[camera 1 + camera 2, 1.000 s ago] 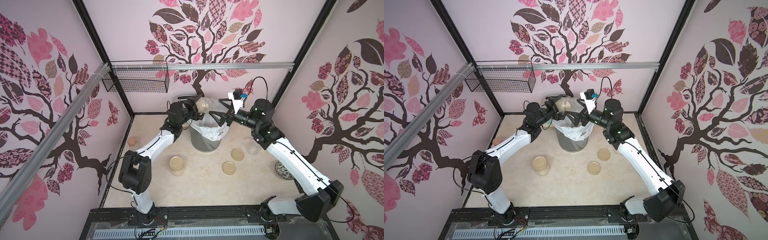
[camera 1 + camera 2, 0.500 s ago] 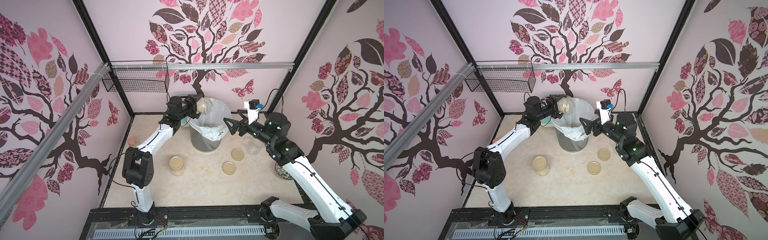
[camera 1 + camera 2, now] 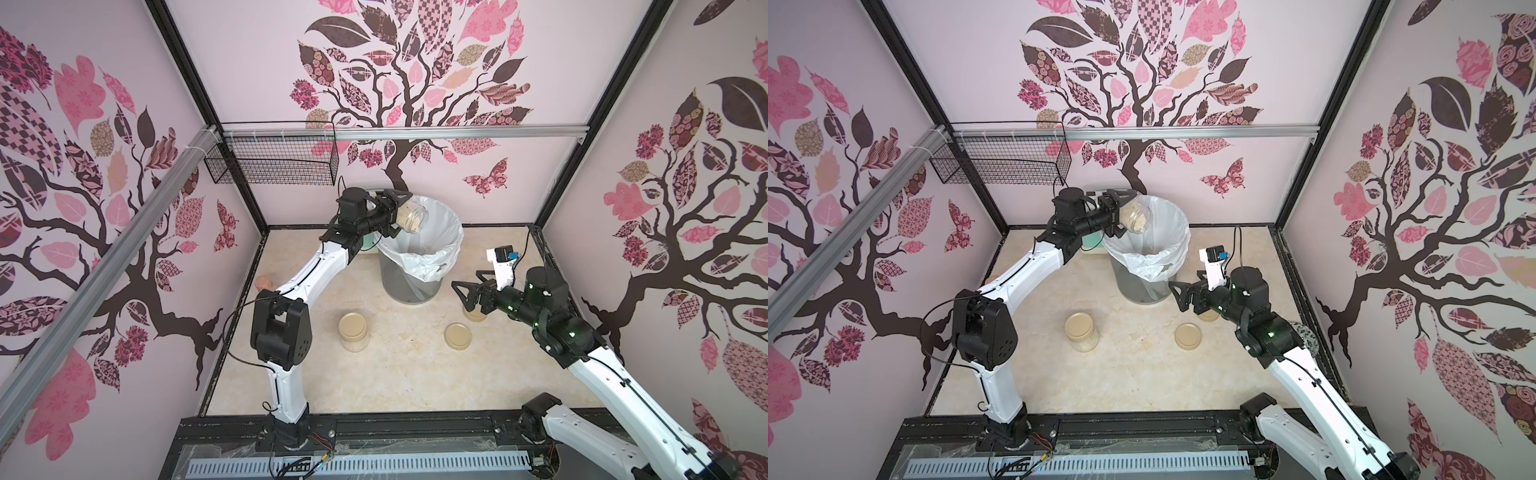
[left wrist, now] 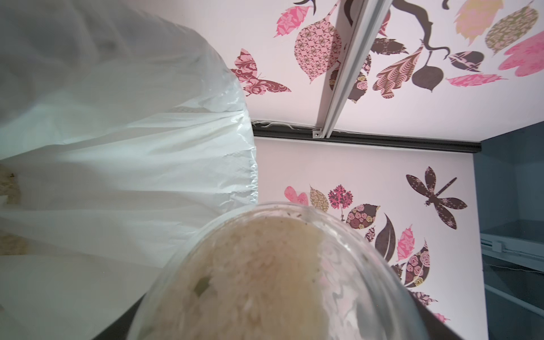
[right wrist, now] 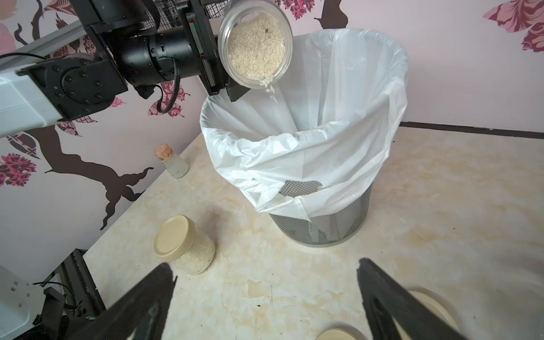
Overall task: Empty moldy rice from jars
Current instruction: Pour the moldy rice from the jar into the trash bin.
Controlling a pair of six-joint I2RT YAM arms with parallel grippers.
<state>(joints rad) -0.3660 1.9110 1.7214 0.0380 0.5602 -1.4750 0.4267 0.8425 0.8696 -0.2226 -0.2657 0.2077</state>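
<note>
My left hand [image 3: 397, 216] is clamped on an open jar [image 3: 415, 217], tipped mouth-down over the lined bin [image 5: 338, 226] at the back of the worktop [image 3: 395, 374]. A thin stream of rice [image 5: 256, 50] spills from its lip into the white liner [image 5: 353, 138]. Most of the grains sit packed inside the glass, so I judge this pour has only begun. In the left wrist view some tan patches show low in the liner, perhaps rice already dumped, though I cannot be sure. My right hand [image 5: 266, 265] hangs with its jaws spread wide and holds nothing, high over the worktop just beside the bin. Two loose lids lie there, one in the open [image 3: 458, 336] and one partly under that hand [image 3: 476, 315], which suggests two jars have been opened. I cannot see a second opened jar in these views. A closed jar [image 5: 184, 245] stands nearer the front, full, its lid on. So what is left, as I read it: finish this pour, then unscrew and empty the closed one.
</note>
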